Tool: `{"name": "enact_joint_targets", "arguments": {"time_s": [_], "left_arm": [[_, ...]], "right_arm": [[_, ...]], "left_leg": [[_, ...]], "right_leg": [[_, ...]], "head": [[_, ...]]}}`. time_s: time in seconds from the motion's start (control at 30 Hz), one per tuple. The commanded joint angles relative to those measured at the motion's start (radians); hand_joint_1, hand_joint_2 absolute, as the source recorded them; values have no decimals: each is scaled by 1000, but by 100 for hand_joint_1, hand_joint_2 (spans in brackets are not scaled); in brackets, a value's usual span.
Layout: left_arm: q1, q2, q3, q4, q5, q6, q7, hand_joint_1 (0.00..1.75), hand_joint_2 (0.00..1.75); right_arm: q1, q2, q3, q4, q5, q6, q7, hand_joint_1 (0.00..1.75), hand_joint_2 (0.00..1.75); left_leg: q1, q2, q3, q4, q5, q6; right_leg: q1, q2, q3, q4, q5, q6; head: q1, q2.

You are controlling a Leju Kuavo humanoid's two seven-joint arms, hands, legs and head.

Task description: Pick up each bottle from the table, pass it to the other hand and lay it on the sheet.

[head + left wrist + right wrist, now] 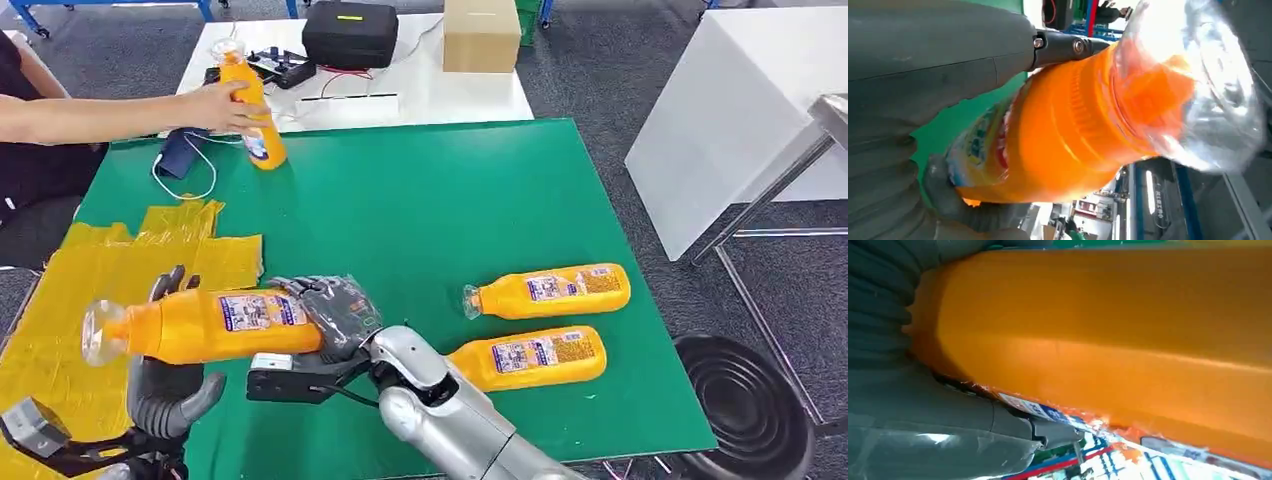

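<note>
An orange bottle (210, 325) with a clear cap lies level in the air over the edge of the yellow sheet (60, 300). My right hand (335, 310) grips its base end. My left hand (165, 385) is open around the neck end, fingers behind and thumb below. In the left wrist view the thumb (923, 60) and fingers are spread open around the bottle (1073, 125). In the right wrist view the bottle (1098, 330) lies against my right hand (923, 425). Two more orange bottles (548, 291) (530, 358) lie on the green table (420, 200) to the right.
A person's hand (215, 105) holds another orange bottle (255, 110) at the table's far left edge. Behind stands a white table with a black case (350, 32) and a cardboard box (481, 33). A black round bin (745, 400) sits on the floor at the right.
</note>
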Motion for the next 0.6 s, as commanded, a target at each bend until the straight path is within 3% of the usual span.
{"name": "enact_joint_targets", "arguments": {"time_s": [0.03, 0.6], "left_arm": [[2, -1, -38, 3, -5, 17, -2, 0, 175], [2, -1, -37, 3, -5, 16, -2, 0, 175]], "right_arm": [[19, 19, 142, 42, -7, 16, -21, 175, 175], [12, 14, 140, 42, -7, 16, -21, 175, 175]], "left_leg": [[1, 0, 4, -1, -2, -1], [1, -1, 3, -1, -1, 0]], "right_leg": [[1, 1, 4, -1, -1, 0], [1, -1, 3, -1, -1, 0]], "head": [[0, 0], [0, 0]]}}
